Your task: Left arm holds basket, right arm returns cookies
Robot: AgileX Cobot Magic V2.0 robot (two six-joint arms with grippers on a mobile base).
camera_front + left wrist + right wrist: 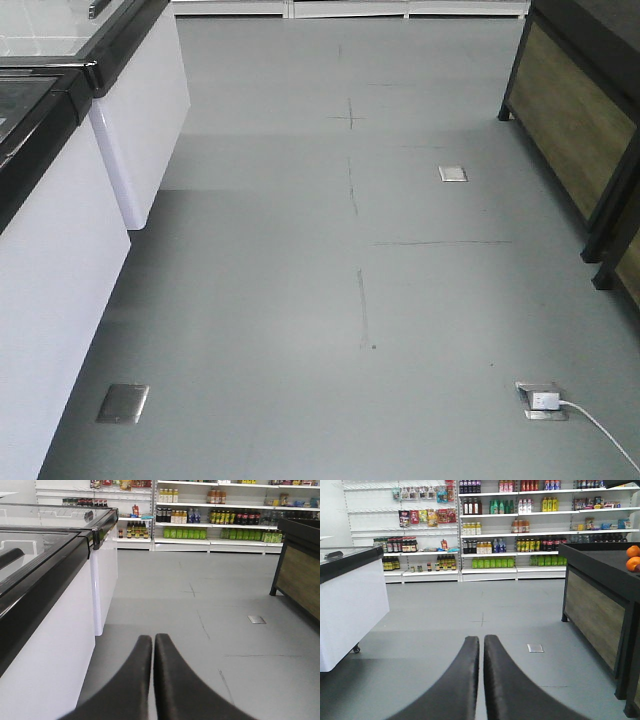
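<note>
Left hand fingers pressed together, nothing between. Right hand likewise together, empty. Basket, cookies absent from all three views; direction from either hand, carton's long axis, nearer arm could not be told. Stocked shelves filled upper frame, well beyond both hands across floor.

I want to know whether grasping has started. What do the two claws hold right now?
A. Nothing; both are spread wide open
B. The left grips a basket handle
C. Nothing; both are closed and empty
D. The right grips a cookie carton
C: in the wrist views, the black fingers of the left claw and of the right claw sit almost together with nothing between them, and only grey floor lies beyond.
</note>
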